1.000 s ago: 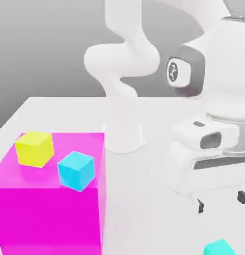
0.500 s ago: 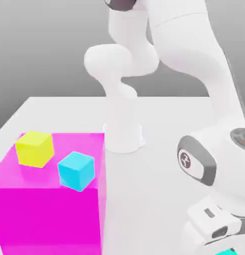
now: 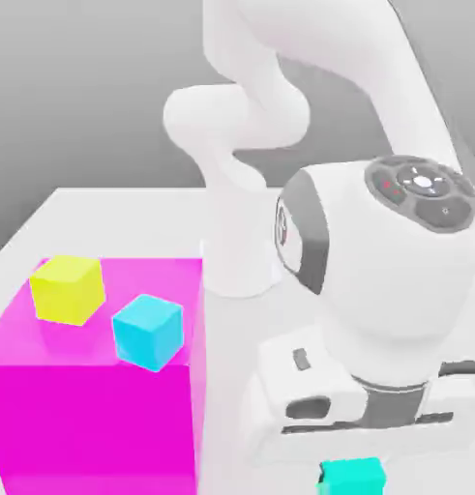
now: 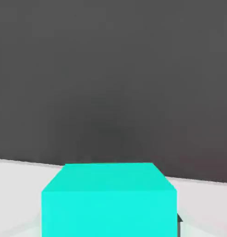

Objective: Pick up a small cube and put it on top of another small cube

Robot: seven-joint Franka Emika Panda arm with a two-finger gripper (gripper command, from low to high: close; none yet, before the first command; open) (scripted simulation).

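At the exterior view's left, the magenta block [image 3: 96,387] stood on the table [image 3: 115,218], carrying the yellow cube [image 3: 67,288] near its far left corner and the sky-cyan cube [image 3: 147,332] beside it, close to the block's right edge. The two cubes were near each other but apart.

At the exterior view's right, the arm [image 3: 376,261] hung with the hand pointed downward. The green cube [image 3: 352,476] sat directly under the hand, at the lower edge of the frame. In the hand view the same cube [image 4: 108,199] lay square and close before the camera. The jaws were clamped on the green cube; whether it had cleared the table could not be told.

The step in hand was judged to be the lift and carry toward the block. To do it well:

1. Raise the cube straight up until it would clear the block's top face and the cubes on it.
2. Carry it across toward the exterior view's left only after that height was gained; a low path risked striking the block's side wall.
3. Hold the wrist level so the cube's faces stayed parallel with the target cube.
4. Centre the cube over the target before descending. The sky-cyan cube sat slightly turned, so a matching wrist turn would help.
5. Release only once the faces touched.
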